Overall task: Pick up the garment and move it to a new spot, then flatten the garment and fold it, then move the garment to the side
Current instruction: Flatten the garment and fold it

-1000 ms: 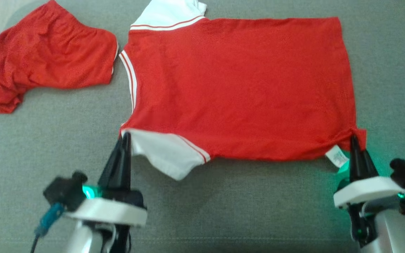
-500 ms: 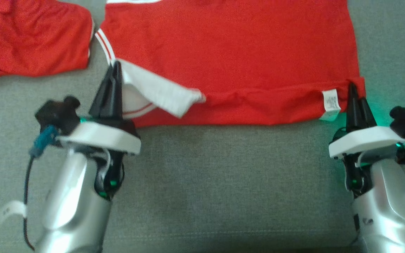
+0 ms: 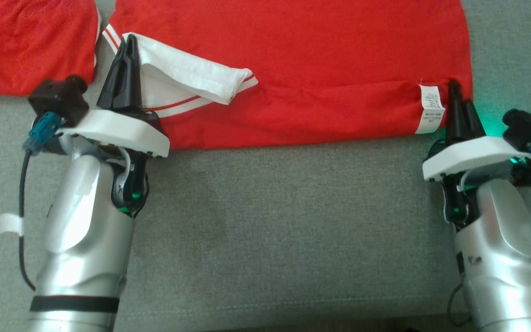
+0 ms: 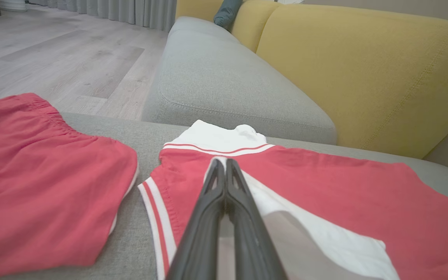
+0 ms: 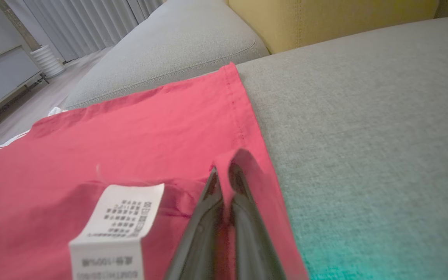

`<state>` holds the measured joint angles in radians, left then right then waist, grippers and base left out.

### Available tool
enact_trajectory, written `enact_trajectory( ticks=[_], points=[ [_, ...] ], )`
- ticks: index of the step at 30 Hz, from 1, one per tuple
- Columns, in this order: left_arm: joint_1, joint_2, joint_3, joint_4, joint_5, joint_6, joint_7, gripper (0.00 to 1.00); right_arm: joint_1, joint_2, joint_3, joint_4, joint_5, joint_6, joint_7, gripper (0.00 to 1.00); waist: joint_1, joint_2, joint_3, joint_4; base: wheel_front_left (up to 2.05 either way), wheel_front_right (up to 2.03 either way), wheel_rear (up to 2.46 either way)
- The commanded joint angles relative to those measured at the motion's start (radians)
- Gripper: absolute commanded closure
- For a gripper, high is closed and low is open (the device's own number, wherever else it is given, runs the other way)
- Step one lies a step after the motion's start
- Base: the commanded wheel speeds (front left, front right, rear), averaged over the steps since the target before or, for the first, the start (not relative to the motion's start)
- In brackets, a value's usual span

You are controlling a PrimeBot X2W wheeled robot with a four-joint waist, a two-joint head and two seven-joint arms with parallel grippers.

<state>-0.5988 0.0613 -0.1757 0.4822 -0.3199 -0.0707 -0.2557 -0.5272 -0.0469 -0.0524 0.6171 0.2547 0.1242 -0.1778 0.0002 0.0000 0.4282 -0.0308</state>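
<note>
Garment: the red garment lies spread on the grey sofa seat, across the upper middle of the head view, and its far side runs off the top of the frame.
Near edge: the edge closest to me is turned over onto the body of the shirt. It forms a red band from left of centre to the right side, with the fold along its lower line.
Left hand: my left hand, at the upper left of the head view, is clenched. Both dark fingers are pressed together on the corner of the white sleeve.
White sleeve: it lies folded over the red cloth, with its red-striped cuff pointing right. In the left wrist view, white cloth runs from my fingertips toward the lower right.
Right hand: my right hand, at the right of the head view, is clenched on the garment's hem corner. In the right wrist view, red cloth is pinched between the two fingers and bulges just above their tips.
Care label: the white printed care label sits on the turned band, just left of my right hand.
Red shorts: the red shorts lie in the upper left corner of the head view, beside the garment, with a strip of grey seat between them.
Background: in the left wrist view, a yellow backrest is at the upper right and a wooden floor at the upper left.
Light: there is a green glow on the seat beside my right wrist.
</note>
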Motion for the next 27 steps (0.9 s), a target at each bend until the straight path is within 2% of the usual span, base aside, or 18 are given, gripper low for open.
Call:
enact_trajectory(
  ticks=[1, 2, 10, 19, 22, 27],
  points=[
    [-0.028, 0.016, 0.038, -0.027, 0.007, -0.004, -0.006, 0.44, -0.027, -0.003, 0.026, -0.023, -0.009, 0.007, -0.017, 0.00, -0.0002, 0.0000, -0.001, -0.001, 0.00, 0.00, 0.00],
    [-0.028, 0.015, 0.042, -0.025, 0.009, -0.005, -0.006, 0.00, -0.035, -0.003, 0.027, -0.020, -0.008, 0.007, -0.022, 0.00, -0.0002, 0.0000, -0.002, -0.001, 0.00, 0.00, 0.00],
    [0.022, 0.003, 0.064, -0.070, 0.018, -0.015, -0.006, 0.00, -0.065, -0.003, 0.018, -0.044, 0.014, 0.007, -0.057, 0.00, -0.0002, 0.0000, -0.030, 0.012, 0.00, 0.00, 0.00],
    [0.181, -0.004, 0.052, -0.147, -0.011, -0.028, 0.003, 0.00, 0.029, -0.003, -0.037, -0.188, 0.000, 0.007, -0.076, 0.00, -0.0002, 0.0000, -0.083, 0.036, 0.00, 0.00, 0.00],
    [0.231, 0.001, 0.055, -0.159, -0.025, -0.016, 0.047, 0.00, 0.081, -0.003, -0.040, -0.240, -0.004, 0.007, -0.074, 0.00, -0.0002, 0.0000, -0.095, 0.040, 0.00, 0.00, 0.00],
    [0.296, 0.008, 0.063, -0.173, -0.059, 0.014, 0.179, 0.00, 0.157, -0.003, -0.022, -0.299, 0.013, 0.007, -0.053, 0.00, -0.0002, 0.0000, -0.109, 0.038, 0.00, 0.00, 0.00]
  ],
)
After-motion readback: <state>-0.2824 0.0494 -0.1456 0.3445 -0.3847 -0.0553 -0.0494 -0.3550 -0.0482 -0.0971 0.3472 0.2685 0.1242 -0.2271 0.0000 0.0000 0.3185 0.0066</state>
